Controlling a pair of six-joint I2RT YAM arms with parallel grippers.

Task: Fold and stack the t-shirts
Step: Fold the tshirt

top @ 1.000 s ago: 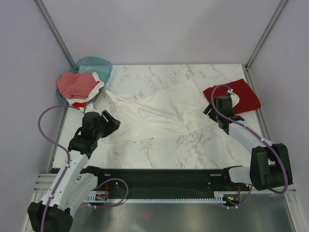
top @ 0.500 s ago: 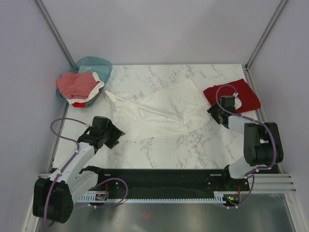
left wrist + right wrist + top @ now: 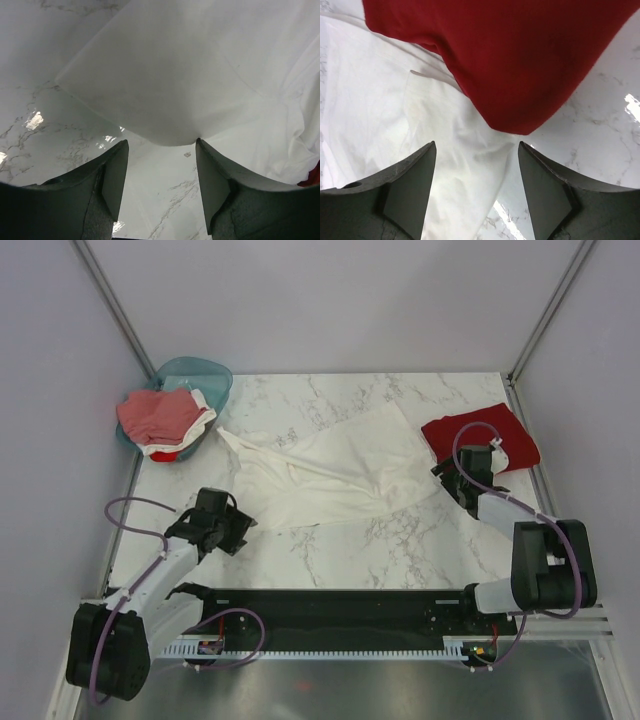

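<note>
A large white t-shirt [image 3: 330,475] lies crumpled and spread across the middle of the marble table. A dark red t-shirt [image 3: 482,433] lies flat at the right. My left gripper [image 3: 236,525] is low at the white shirt's near-left corner, open, with bare marble between its fingers [image 3: 114,176]; the shirt's rounded edge [image 3: 165,90] lies just ahead of the tips. My right gripper [image 3: 447,474] sits open over the white shirt's right edge [image 3: 445,165], nothing pinched. The dark red t-shirt [image 3: 520,60] overlaps that edge just beyond the fingertips [image 3: 535,180].
A teal plastic basket [image 3: 203,374] stands at the far left corner, with a pinkish-red shirt [image 3: 155,413] and white cloth heaped over its near rim. Grey walls close in on three sides. Bare marble [image 3: 400,540] runs along the near side.
My left arm has drawn back toward the near edge and dropped lower, off the white shirt's left part. The right arm has folded back, its gripper staying by the shirt's right edge.
</note>
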